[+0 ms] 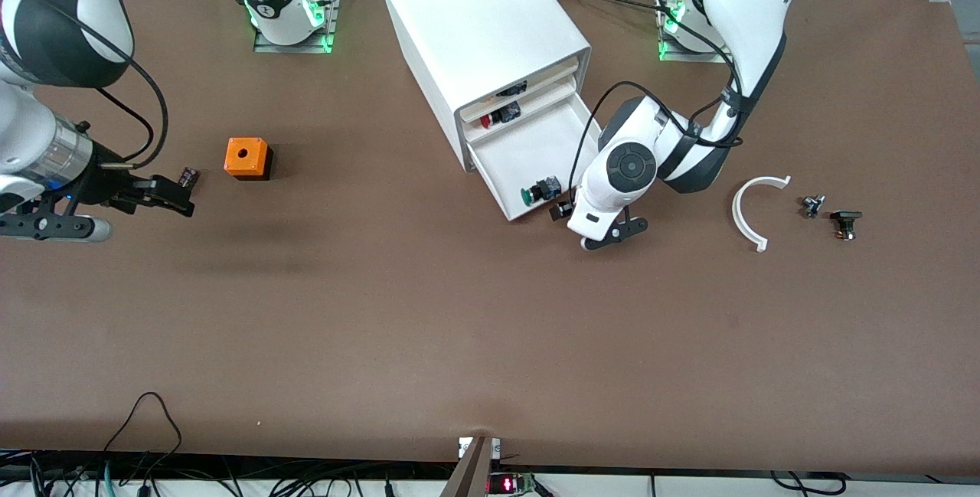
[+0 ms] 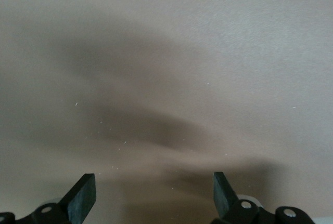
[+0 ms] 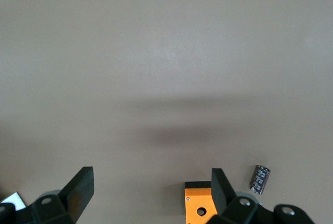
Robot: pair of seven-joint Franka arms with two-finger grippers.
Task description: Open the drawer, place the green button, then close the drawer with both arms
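Observation:
The white cabinet's point(image 1: 475, 14) bottom drawer point(image 1: 528, 151) is pulled open. The green-capped button point(image 1: 539, 191) lies inside it, near the drawer's front wall. My left gripper point(image 1: 616, 234) is open and empty, low over the table just beside the drawer's front corner, toward the left arm's end. Its wrist view shows only bare table between its fingers point(image 2: 83, 198). My right gripper point(image 1: 164, 196) is open and empty, far off toward the right arm's end of the table, and is moving; it also shows in its wrist view point(image 3: 151, 193).
An orange box point(image 1: 247, 158) and a small dark cylinder point(image 1: 188, 176) lie by the right gripper; both show in the right wrist view, the box point(image 3: 200, 206) and the cylinder point(image 3: 260, 179). A red-capped button point(image 1: 490, 118) sits in the middle drawer. A white curved piece point(image 1: 754, 210), a small metal part point(image 1: 811, 206) and a black part point(image 1: 846, 221) lie toward the left arm's end.

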